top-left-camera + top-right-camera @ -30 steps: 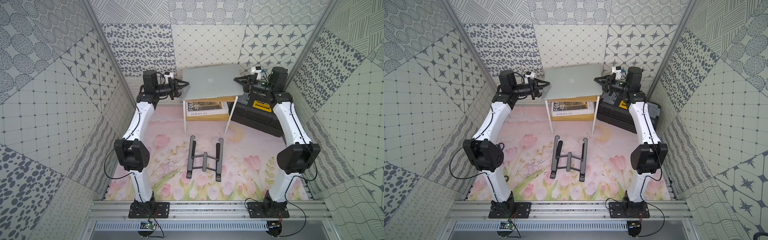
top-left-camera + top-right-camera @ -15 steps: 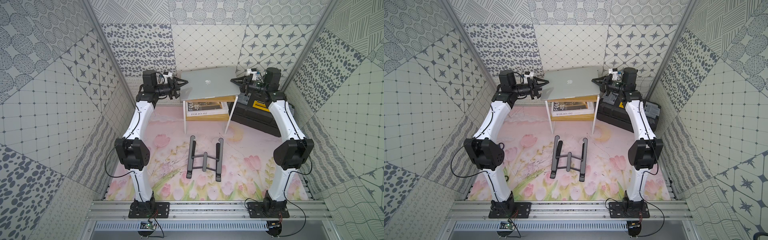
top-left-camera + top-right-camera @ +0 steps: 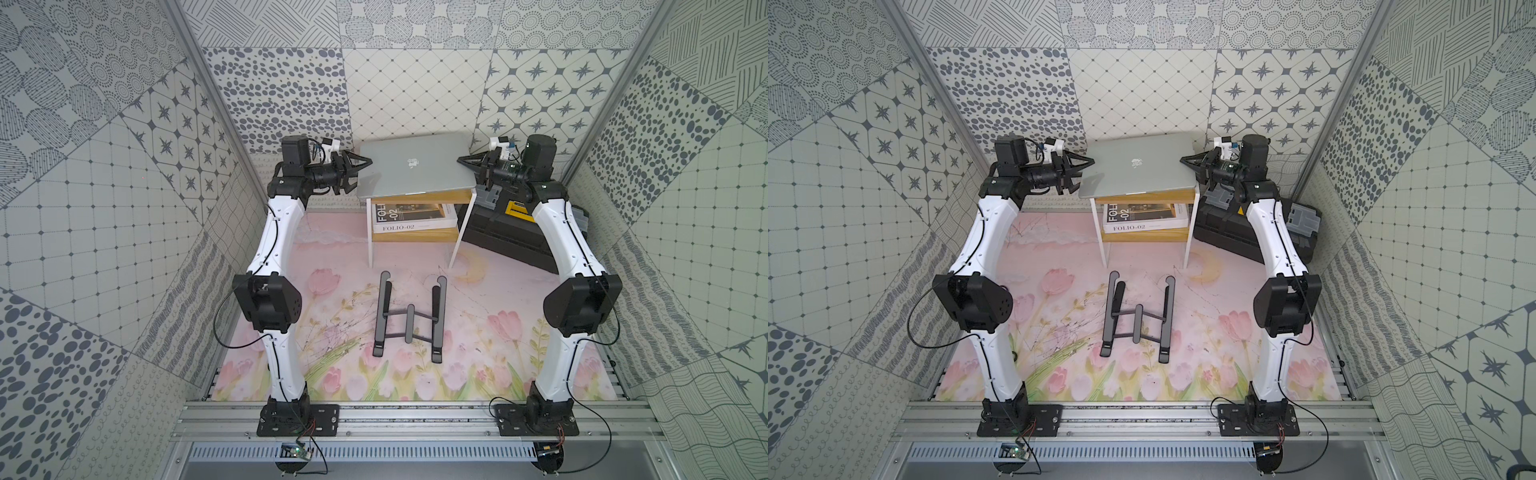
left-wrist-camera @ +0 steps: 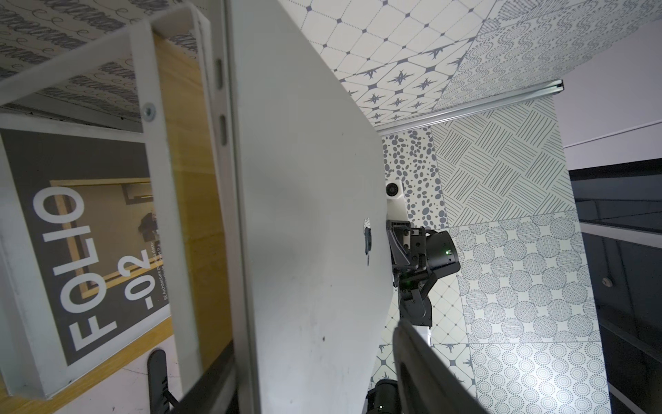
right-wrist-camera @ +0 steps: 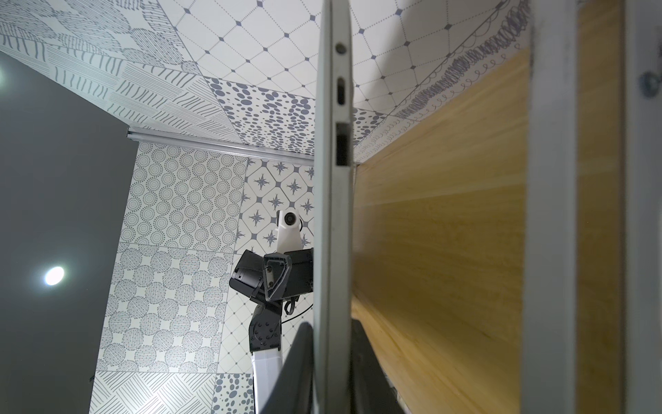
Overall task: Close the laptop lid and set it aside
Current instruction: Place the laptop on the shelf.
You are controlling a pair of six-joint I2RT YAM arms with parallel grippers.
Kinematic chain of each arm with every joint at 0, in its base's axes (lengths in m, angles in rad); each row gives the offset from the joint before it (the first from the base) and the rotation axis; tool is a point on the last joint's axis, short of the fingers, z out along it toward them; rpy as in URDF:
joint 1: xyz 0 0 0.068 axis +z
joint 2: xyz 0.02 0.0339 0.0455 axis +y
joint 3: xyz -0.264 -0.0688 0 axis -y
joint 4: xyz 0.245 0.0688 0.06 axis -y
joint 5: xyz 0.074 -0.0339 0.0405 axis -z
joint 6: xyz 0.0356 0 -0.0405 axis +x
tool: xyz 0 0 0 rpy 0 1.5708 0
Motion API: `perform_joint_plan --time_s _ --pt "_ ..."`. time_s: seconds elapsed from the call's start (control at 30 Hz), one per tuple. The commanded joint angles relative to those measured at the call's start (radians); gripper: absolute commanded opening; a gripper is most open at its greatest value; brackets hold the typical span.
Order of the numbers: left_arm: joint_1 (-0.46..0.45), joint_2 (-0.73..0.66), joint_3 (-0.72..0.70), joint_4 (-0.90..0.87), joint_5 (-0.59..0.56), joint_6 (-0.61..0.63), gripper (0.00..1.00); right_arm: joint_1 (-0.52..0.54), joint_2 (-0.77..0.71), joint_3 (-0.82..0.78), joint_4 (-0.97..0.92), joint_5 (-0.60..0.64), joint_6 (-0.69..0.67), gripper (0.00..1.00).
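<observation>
Though the laptop [image 3: 415, 166] half hides it, right tool [image 3: 460, 160] clamps the edge; left tool [image 3: 362, 170] gapes.

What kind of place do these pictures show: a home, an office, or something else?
Probably a robot test cell, not a home: patterned wall panels enclose it, two arms are bolted to an aluminium rail, with a laptop, a shelf and a floral mat as props.

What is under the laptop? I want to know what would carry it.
Under the laptop a strip of yellow shelf top shows at its near edge, with a FOLIO-02 book on the shelf below. The laptop covers the rest of that top.
</observation>
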Motion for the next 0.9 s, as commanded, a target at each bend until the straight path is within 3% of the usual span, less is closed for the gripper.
perform_joint_plan --time_s 0.0,0.2,0.47,0.87 --pt "0.01 0.024 0.044 -0.235 -0.099 0.16 0.65 -0.015 -0.01 0.048 0.095 0.012 -0.02 0.0" --pt "0.012 0.024 0.059 -0.268 -0.136 0.2 0.7 -0.014 -0.01 0.047 0.095 0.018 -0.019 0.0" --pt "0.006 0.024 0.071 -0.298 -0.155 0.235 0.64 -0.017 -0.01 0.048 0.095 0.028 -0.024 0.0" --pt "-0.021 0.038 0.11 -0.251 -0.119 0.212 0.64 -0.033 0.044 0.118 0.083 0.011 -0.02 0.24"
